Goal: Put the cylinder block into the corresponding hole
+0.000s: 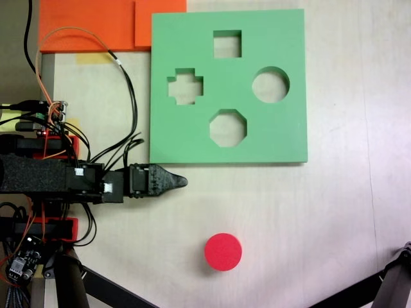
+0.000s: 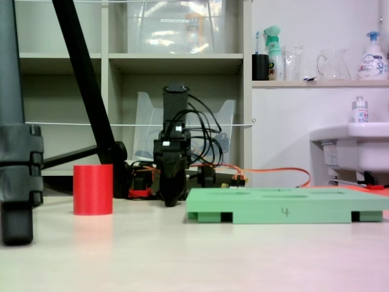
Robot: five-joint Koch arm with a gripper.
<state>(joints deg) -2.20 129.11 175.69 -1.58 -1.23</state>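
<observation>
**Reach not yet begun: block free on the desk, hole empty**

The red block (image 1: 223,251) stands upright on the pale desk (image 1: 334,212), with its flat round top facing up. In the view from above it is below the green board (image 1: 282,138) and well apart from it. Nothing touches the block. The round hole (image 1: 270,85) is on the right side of the board, between the square cutout (image 1: 227,43) and the octagonal cutout (image 1: 228,128), and it is empty. A cross cutout (image 1: 185,86) is on the left part of the board.

The tool (image 1: 180,181) lies low and points to the right in the view from above, just below the lower left corner of the board. It is near the board edge but I see no contact. From above its tip looks like one dark point, and in the side view (image 2: 171,198) it hangs nose-down close to the desk; the jaws seem to be together, but I cannot tell this with certainty from these angles.

I judge that the task is at its first step, the approach to the block. The next move needs the tool to travel down and right in the view from above, open wider than the block, and come down around its curved wall. After this the block must be lifted over the board edge and lowered straight into the round hole, not the octagonal one beside it
</observation>
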